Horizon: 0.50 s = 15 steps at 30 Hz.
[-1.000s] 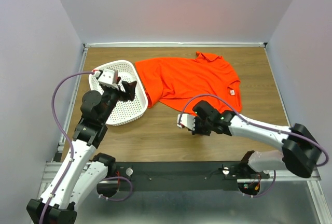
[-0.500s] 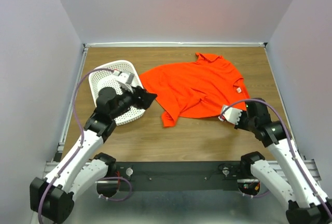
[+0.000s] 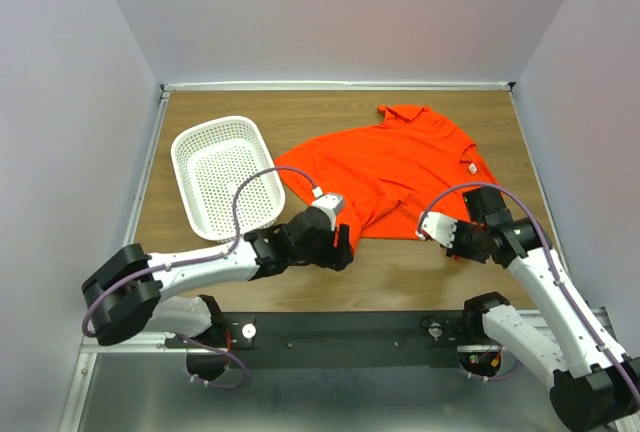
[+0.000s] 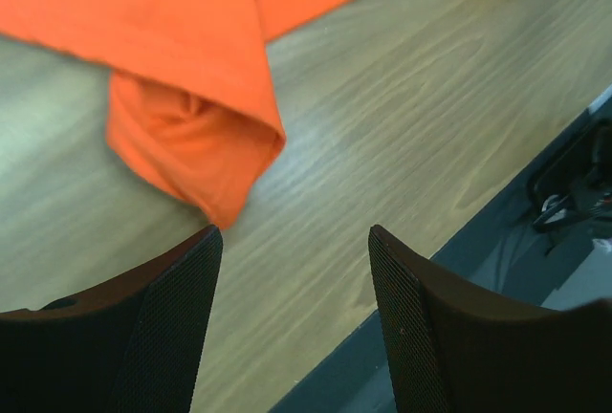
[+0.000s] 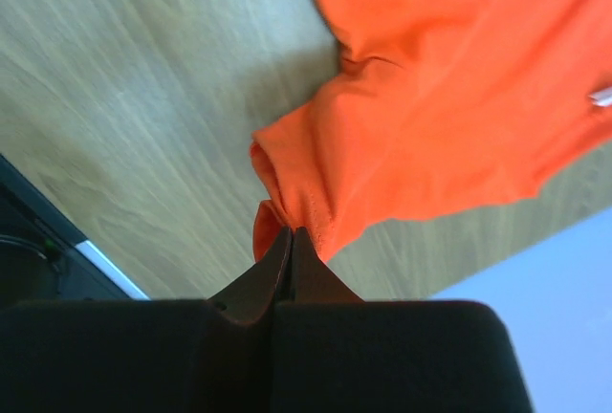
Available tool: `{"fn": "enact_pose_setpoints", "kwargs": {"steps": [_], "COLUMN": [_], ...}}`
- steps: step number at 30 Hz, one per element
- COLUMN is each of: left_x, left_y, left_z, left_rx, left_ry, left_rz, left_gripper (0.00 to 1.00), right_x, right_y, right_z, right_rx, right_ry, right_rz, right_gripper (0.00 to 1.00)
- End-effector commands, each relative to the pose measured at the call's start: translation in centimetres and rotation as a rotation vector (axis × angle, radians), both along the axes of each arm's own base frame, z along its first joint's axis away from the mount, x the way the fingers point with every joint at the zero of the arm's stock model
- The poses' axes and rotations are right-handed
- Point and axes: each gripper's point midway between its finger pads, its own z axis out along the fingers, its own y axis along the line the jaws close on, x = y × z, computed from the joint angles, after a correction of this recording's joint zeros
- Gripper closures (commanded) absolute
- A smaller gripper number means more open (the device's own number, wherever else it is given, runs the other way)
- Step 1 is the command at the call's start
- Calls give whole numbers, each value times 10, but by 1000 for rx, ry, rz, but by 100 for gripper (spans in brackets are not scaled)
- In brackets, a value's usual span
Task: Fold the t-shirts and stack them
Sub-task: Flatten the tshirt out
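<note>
The orange-red t-shirt (image 3: pixel 395 167) lies spread on the wooden table, collar at the back, with a small white label (image 3: pixel 468 165) near its right side. My right gripper (image 3: pixel 441 235) is shut on the shirt's near right edge; the right wrist view shows the jaws (image 5: pixel 290 233) pinching a bunched fold of the cloth (image 5: pixel 449 78). My left gripper (image 3: pixel 343 252) is open and empty, low over the table just in front of the shirt's near left corner. In the left wrist view that rolled corner (image 4: pixel 191 136) lies just beyond the gripper (image 4: pixel 294 233).
A white perforated basket (image 3: pixel 190 167) stands at the left of the table, left of the shirt. The table's near edge and the black rail (image 3: pixel 350 327) lie just in front of the left gripper. Grey walls enclose the table.
My left arm has swung from the basket down to the shirt's near left corner. My right gripper has pulled the shirt's edge to the right, and the shirt lies further right and flatter.
</note>
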Motion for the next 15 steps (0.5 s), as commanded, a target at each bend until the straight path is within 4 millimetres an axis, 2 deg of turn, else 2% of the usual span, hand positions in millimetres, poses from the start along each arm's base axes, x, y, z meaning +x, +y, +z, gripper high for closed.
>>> {"fn": "enact_pose_setpoints", "kwargs": {"steps": [1,2,7,8,10,11,14,15], "left_x": [-4,-5,8,13,23,30,37,40], "left_y": [-9,-14,-43,-43,-48,-45,-46,-49], "left_z": [-15,-23,-22,-30,-31,-35,-58,-58], "left_rx": [41,50,33,63,90,122,221,224], "left_ry": [38,55,32,21,2,-17,-16,-19], "left_rz": [116,119,147,165,186,220,237,239], "left_gripper": [29,29,30,30,37,39,39,40], "right_x": [-3,-2,-2,-2,-2,-2,-3,-3], "right_y": [12,13,15,14,14,14,15,15], "right_z": [-17,-20,-23,-25,-24,-24,-24,-25], "right_rx": [66,70,79,78,78,79,84,84], "right_ry": [56,57,62,63,57,54,51,51], "right_rz": [-12,-12,-12,-12,-12,-11,-12,-12], "right_gripper": [99,99,99,99,99,99,99,99]}}
